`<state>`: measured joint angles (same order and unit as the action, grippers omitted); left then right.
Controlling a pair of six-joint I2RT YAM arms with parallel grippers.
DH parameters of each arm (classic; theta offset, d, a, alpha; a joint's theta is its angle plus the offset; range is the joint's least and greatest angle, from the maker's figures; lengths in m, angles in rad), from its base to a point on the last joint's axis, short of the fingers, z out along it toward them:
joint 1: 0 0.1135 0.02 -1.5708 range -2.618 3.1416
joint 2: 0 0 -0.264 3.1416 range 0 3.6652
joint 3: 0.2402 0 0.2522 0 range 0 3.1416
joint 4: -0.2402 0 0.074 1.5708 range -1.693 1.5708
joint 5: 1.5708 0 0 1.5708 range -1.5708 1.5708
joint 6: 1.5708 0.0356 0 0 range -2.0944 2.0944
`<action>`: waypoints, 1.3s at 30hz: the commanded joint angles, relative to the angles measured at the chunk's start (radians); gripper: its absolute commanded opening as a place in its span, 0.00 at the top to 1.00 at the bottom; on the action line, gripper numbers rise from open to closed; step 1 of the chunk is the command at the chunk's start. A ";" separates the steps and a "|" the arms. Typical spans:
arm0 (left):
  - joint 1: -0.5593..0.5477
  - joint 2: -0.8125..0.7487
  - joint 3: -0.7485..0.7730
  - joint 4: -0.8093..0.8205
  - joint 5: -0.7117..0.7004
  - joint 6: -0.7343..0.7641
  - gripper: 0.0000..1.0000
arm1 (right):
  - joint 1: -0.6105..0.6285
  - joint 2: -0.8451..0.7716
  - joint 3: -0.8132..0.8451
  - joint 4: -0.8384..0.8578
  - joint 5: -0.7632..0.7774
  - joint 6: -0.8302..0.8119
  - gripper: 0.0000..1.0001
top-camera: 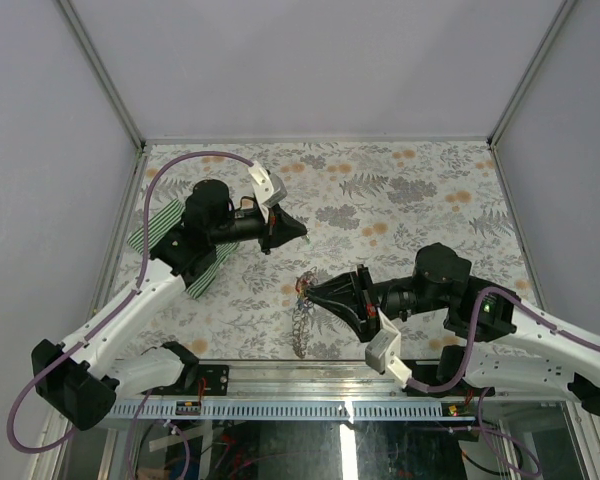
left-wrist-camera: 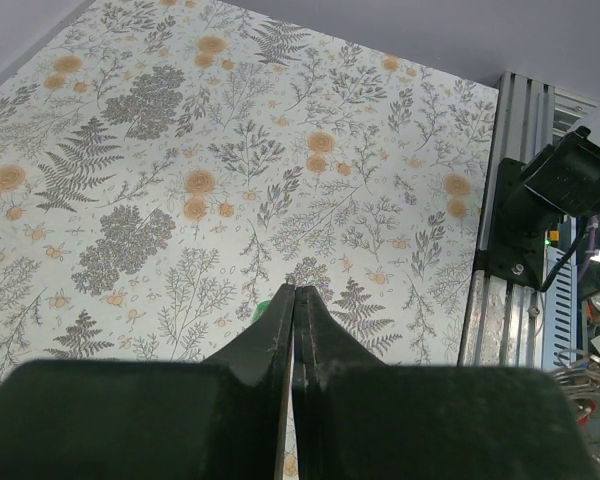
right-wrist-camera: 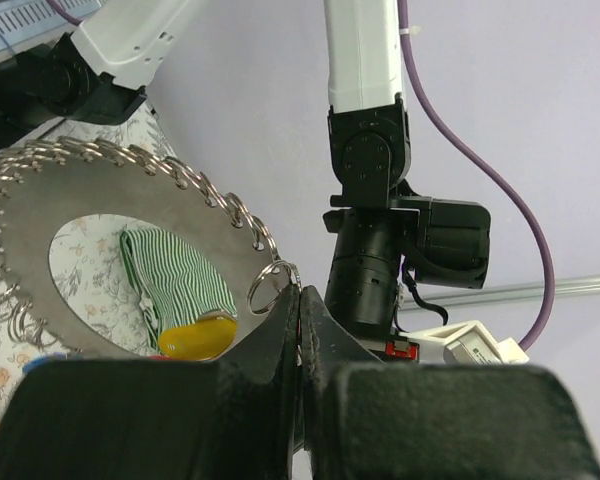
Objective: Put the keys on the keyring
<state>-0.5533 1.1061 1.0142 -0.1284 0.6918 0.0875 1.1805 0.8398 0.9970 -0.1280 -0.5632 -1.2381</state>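
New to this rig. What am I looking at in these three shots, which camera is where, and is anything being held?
Two robot arms are bolted at the near edge of a table with a floral cover. The wide shot comes from a fixed camera above and behind them; the other two come from cameras on each wrist, looking past that arm's own fingers.

The left gripper is shut, with a speck of green at its tip, probably a key, though too little shows to be sure. A green-and-white striped cloth lies under that arm.

The right gripper is shut on the keyring, a flat metal disc edged with small wire rings, lifted up close to its camera. A yellow key hangs on it. From above it shows as a dangling chain.
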 commanded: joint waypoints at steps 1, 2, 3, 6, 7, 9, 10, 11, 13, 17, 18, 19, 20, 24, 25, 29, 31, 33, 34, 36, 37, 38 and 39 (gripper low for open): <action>0.007 -0.004 0.014 0.053 -0.017 0.021 1.00 | 0.019 0.009 0.066 0.028 0.065 -0.058 1.00; 0.008 -0.003 0.011 0.049 -0.026 0.020 1.00 | 0.019 0.013 0.065 0.016 0.083 -0.061 1.00; 0.010 -0.001 0.004 0.045 -0.039 0.018 1.00 | 0.019 0.017 0.063 0.009 0.109 -0.062 1.00; 0.016 0.003 -0.041 0.042 -0.083 -0.013 1.00 | 0.019 0.002 0.016 0.013 0.200 -0.049 1.00; 0.018 0.006 -0.060 0.044 -0.105 -0.033 1.00 | 0.019 -0.012 -0.012 0.023 0.230 -0.033 1.00; 0.018 0.019 -0.104 0.053 -0.144 -0.084 1.00 | 0.020 -0.043 -0.062 0.041 0.288 0.006 1.00; 0.017 0.027 -0.125 0.060 -0.153 -0.108 1.00 | 0.019 -0.059 -0.087 0.052 0.316 0.030 1.00; 0.018 0.041 -0.148 0.072 -0.156 -0.133 1.00 | 0.019 -0.079 -0.110 0.064 0.343 0.060 1.00; 0.017 0.079 -0.178 0.084 -0.146 -0.179 1.00 | 0.019 -0.113 -0.150 0.075 0.375 0.113 1.00; 0.017 0.181 -0.233 0.147 -0.089 -0.272 1.00 | 0.019 -0.160 -0.205 0.061 0.418 0.184 1.00; 0.017 0.202 -0.251 0.168 -0.083 -0.295 1.00 | 0.020 -0.167 -0.214 0.052 0.429 0.190 1.00; 0.016 0.221 -0.269 0.191 -0.086 -0.313 1.00 | 0.020 -0.171 -0.222 0.037 0.437 0.194 1.00; 0.015 0.239 -0.286 0.206 -0.099 -0.327 1.00 | 0.020 -0.174 -0.227 0.027 0.444 0.198 1.00; 0.017 0.308 -0.301 0.178 -0.201 -0.349 1.00 | 0.019 -0.191 -0.246 0.011 0.453 0.212 1.00; 0.016 0.333 -0.296 0.156 -0.231 -0.348 1.00 | 0.019 -0.193 -0.248 0.008 0.453 0.216 1.00; 0.001 0.389 -0.285 0.123 -0.289 -0.331 0.91 | 0.019 -0.199 -0.254 -0.004 0.451 0.224 1.00; -0.008 0.393 -0.281 0.123 -0.301 -0.326 0.82 | 0.020 -0.202 -0.253 -0.010 0.446 0.229 1.00; -0.013 0.379 -0.270 0.116 -0.308 -0.318 0.77 | 0.019 -0.205 -0.248 -0.018 0.442 0.232 1.00; -0.014 0.363 -0.264 0.111 -0.311 -0.311 0.75 | 0.019 -0.206 -0.245 -0.022 0.439 0.232 1.00; -0.018 0.319 -0.249 0.098 -0.330 -0.293 0.68 | 0.019 -0.207 -0.242 -0.025 0.435 0.232 1.00; -0.019 0.290 -0.239 0.088 -0.337 -0.276 0.66 | 0.019 -0.209 -0.242 -0.027 0.432 0.258 1.00; -0.020 0.261 -0.227 0.082 -0.333 -0.254 0.64 | 0.019 -0.210 -0.241 -0.028 0.431 0.266 1.00; -0.024 0.221 -0.221 0.084 -0.332 -0.231 0.63 | 0.020 -0.212 -0.242 -0.024 0.431 0.277 0.99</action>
<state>-0.5671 1.4513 0.7269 -0.0540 0.3927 -0.2192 1.1923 0.6525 0.7296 -0.2039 -0.1402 -1.0130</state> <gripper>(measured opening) 0.345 0.009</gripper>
